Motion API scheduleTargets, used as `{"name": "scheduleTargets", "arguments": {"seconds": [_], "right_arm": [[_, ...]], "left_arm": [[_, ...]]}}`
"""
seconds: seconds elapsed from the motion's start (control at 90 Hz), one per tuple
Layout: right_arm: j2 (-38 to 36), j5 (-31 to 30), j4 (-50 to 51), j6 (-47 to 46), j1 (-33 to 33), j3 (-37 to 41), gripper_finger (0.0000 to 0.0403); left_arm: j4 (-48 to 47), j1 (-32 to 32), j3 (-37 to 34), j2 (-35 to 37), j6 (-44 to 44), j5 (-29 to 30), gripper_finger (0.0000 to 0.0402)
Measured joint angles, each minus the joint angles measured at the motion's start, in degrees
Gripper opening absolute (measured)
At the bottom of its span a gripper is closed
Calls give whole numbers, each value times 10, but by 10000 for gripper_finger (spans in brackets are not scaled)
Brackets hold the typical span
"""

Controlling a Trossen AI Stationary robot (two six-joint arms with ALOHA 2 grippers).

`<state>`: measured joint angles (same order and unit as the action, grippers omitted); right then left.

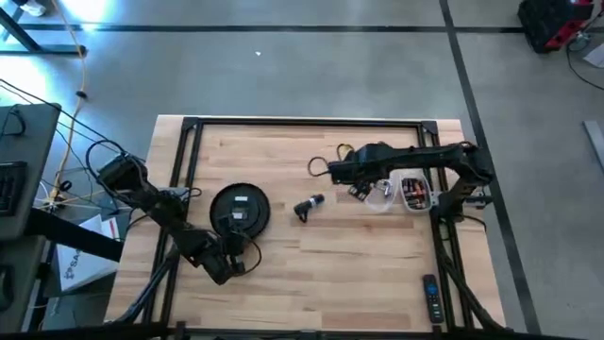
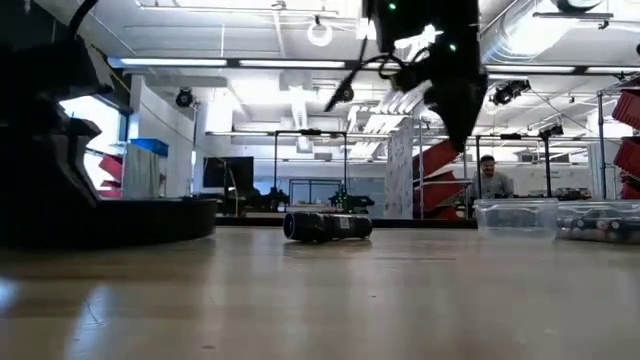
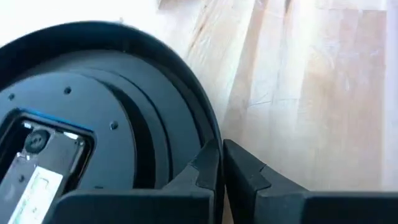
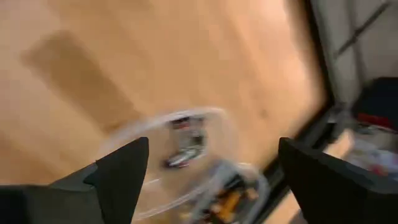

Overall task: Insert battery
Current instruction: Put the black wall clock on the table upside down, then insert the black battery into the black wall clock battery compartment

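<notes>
So the left gripper (image 3: 221, 168) sits low at the near edge of the round black clock (image 1: 240, 208), fingers closed right on its rim, with the rim between them. The clock lies face down on the wooden table (image 1: 359, 274), with its battery compartment (image 3: 43, 165) showing in the left wrist view. The right gripper (image 4: 211, 171) hangs in the air with its fingers spread wide, above a clear container (image 4: 180, 152) that has small batteries (image 4: 183, 149) in it. A small black flashlight (image 1: 309, 205) lies on the wood between clock and containers, and a remote (image 1: 431, 297) rests near the front right corner.
</notes>
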<state>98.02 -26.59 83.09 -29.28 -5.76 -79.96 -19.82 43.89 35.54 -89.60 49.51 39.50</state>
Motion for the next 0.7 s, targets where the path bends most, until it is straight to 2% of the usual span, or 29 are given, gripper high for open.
{"name": "scheduleTargets", "arguments": {"seconds": [0.156, 0.344, 0.422, 0.556, 0.7], "right_arm": [[-47, 27, -19, 51, -46, 66, 288], [-120, 89, -91, 38, -72, 145, 267], [-148, 99, -121, 33, -64, 174, 263], [-181, 102, -124, -6, -63, 218, 261], [-207, 123, -123, -54, -61, 258, 261]], "left_arm": [[-5, 0, 7, -1, 0, -5, 1], [-52, 2, 32, 26, -12, -18, 1], [-54, 2, 40, 44, -19, 8, 5], [-31, 3, 42, 74, -55, 86, 31], [-29, -3, 43, 83, -82, 89, 69]]}}
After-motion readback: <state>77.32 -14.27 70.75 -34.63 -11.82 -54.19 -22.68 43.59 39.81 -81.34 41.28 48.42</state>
